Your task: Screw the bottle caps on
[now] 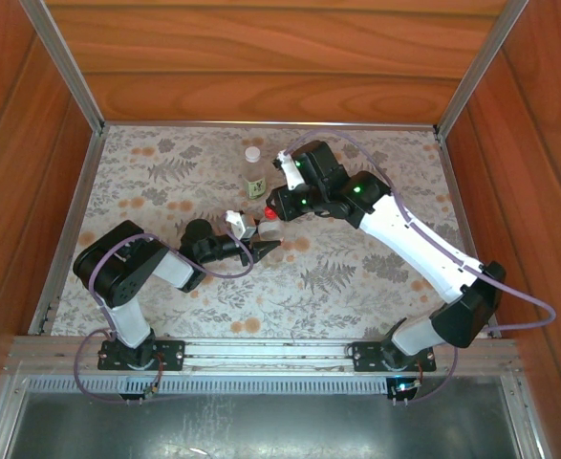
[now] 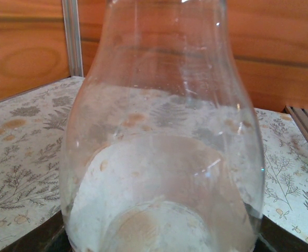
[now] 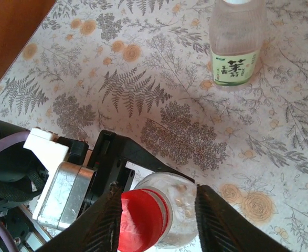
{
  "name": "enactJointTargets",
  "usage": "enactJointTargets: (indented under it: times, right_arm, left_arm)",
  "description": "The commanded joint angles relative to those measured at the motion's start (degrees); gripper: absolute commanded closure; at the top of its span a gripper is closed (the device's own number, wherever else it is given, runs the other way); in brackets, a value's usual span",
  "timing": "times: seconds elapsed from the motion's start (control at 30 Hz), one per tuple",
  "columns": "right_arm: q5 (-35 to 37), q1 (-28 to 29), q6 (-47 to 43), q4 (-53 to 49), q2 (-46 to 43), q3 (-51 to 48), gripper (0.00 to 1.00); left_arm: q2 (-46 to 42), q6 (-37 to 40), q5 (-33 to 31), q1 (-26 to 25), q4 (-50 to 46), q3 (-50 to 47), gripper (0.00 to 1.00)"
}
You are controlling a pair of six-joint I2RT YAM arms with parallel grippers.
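"Holding anything on the left?"

"Yes. My left jaws are closed on the short bottle [image 3: 181, 202], gripping its clear body below the shoulder, with the neck pointing up. In my left wrist view its clear wall sits right in front of the lens, and the fern-print worktop [image 3: 159, 79] shows through it."

"And the red cap?"

"The red cap [image 3: 143, 218] sits on that bottle's neck. Whether it is turned tight I cannot tell."

"What about your right side?"

"My right jaws hang over the cap from above and straddle it. One finger [image 3: 107, 220] is just beside the cap's edge, while the other stands off from it with a gap between. So they are parted and grip nothing."

"Where is the other bottle?"

"The labelled bottle [image 3: 236, 42] stands upright on the worktop. It is near the held one, a little farther from my bases, and neither pair of jaws touches it. Its green-yellow label faces my right wrist camera. In the top view, the white cap [image 1: 252, 153] sits on its neck."
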Motion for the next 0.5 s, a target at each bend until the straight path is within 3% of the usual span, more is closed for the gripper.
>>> enactJointTargets:
  times: [0.0, 0.23, 0.47]
  right_arm:
    - [-0.6, -0.1, -1.5, 1.8, -2.5, 0.1, 0.52]
    - [0.9, 3.3, -14.0, 8.1, -7.0, -6.7, 0.35]
    - [5.6, 6.2, -22.5, 7.7, -7.0, -7.8, 0.29]
  left_arm:
    - [2.0, 0.3, -0.6, 0.5, -9.6, -2.1, 0.43]
    - [2.1, 0.2, -0.6, 0.6, -9.6, -2.1, 0.43]
    - [2.3, 0.2, -0.6, 0.6, -9.6, -2.1, 0.43]
